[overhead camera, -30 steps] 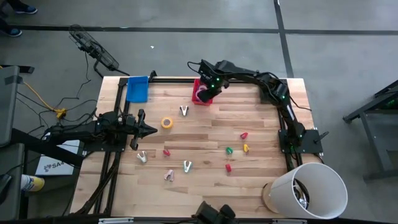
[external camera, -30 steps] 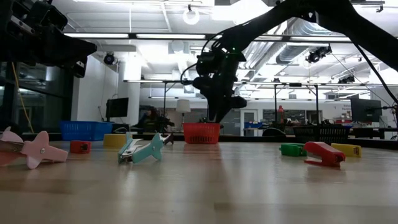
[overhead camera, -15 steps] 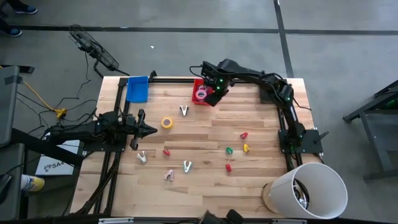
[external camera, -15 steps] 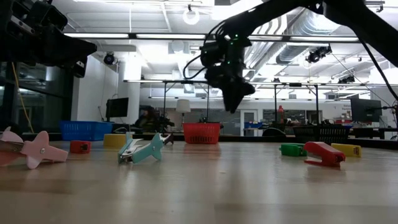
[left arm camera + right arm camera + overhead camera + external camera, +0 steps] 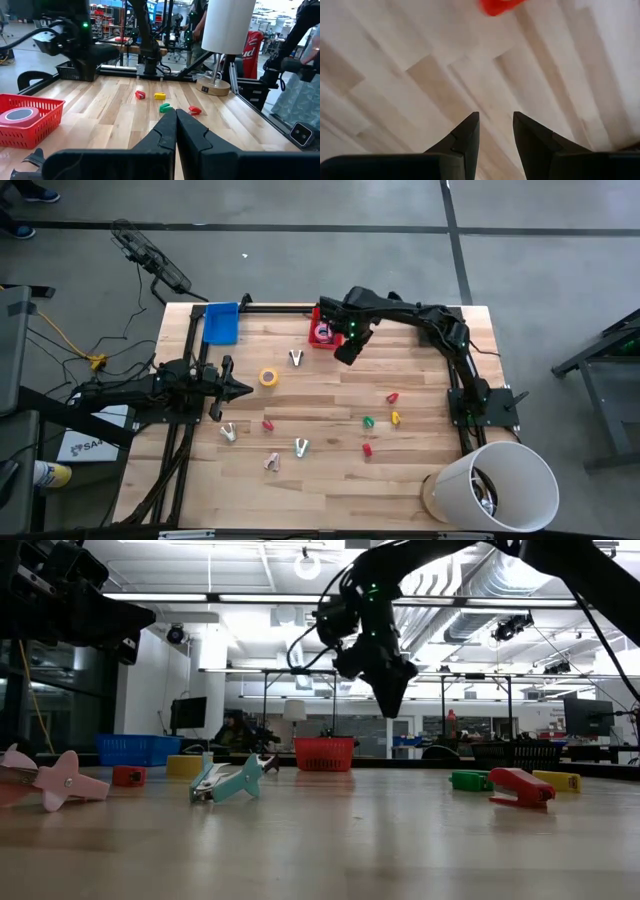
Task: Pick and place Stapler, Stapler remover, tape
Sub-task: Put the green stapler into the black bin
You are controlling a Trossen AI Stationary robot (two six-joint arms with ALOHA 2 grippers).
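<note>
Right gripper (image 5: 343,356) hangs above the surface (image 5: 330,410) just beside the red basket (image 5: 322,333), fingers parted a little, holding nothing. A pink tape roll (image 5: 19,115) already lies in that basket. The yellow tape (image 5: 268,377) sits flat on the surface, well apart from the gripper. It looks light and stiff, likely to slide if nudged, so pinching across the ring wall, one finger through the open centre, seems the safest hold. Left gripper (image 5: 238,389) waits at the left edge, fingers pressed together, empty. Some writing can be read on the red banner.
</note>
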